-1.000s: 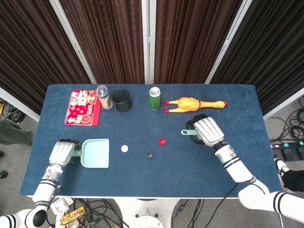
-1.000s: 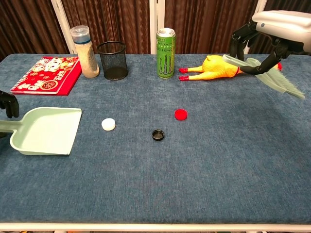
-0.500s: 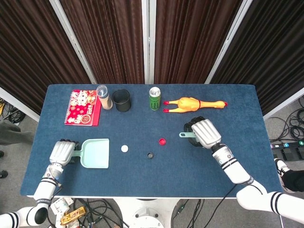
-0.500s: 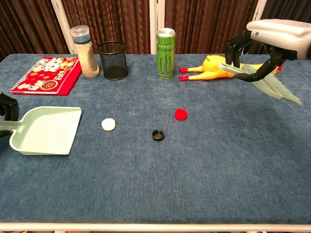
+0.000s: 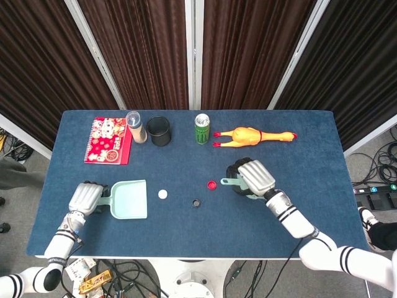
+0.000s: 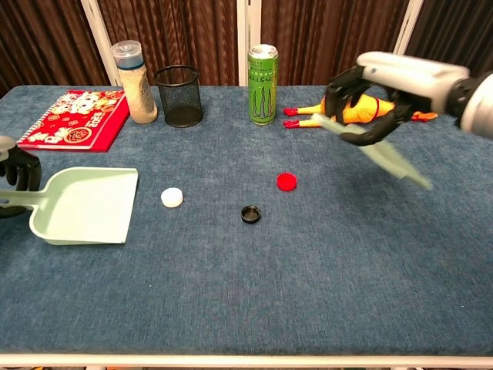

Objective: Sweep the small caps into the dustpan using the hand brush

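Gripping the hand brush (image 6: pixel 375 148), right hand (image 6: pixel 385 91) raised.

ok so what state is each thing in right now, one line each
dustpan: flat on table, handle held by left robot hand
brush: held in the air by right robot hand
white cap: on table, unswept
black cap: on table, unswept
red cap: on table, unswept
can: upright
mesh cup: upright

Along the far side of the blue table (image 5: pixel 186 236) stood a row: a red booklet (image 5: pixel 108 141) at far left, a capped shaker (image 5: pixel 135 126) just right of it, a black mesh cup (image 5: pixel 159 131), a green can (image 5: pixel 202 128), and a rubber chicken (image 5: pixel 251 135) lying on its side.
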